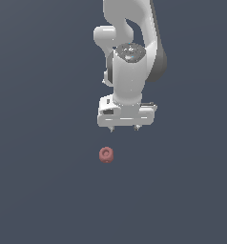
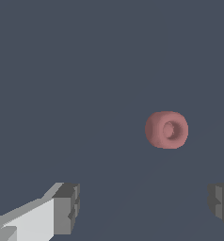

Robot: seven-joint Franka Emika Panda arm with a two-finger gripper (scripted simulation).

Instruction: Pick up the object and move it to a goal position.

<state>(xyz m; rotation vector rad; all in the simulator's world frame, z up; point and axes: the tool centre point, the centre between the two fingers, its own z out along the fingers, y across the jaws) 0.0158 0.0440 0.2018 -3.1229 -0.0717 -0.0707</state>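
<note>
The gripper (image 1: 125, 127) hangs with its jaws spread wide and nothing between them; in the wrist view the two grey fingertips (image 2: 67, 207) stand far apart with only bare surface in the gap. Above it the white arm (image 1: 129, 71) rises in a bent column out of the frame.

The object (image 1: 106, 155), a small matte pinkish-red lump with a dimple in its middle, lies on the ground apart from the gripper, a little toward the exterior view's left of the fingertips. Nothing touches it. In the wrist view it sits tilted on its side, the dimple facing the camera (image 2: 167, 130).

The surface (image 1: 39, 190) is a flat, even slate-blue expanse that fills both views, with no edge, wall or horizon to be made out.
</note>
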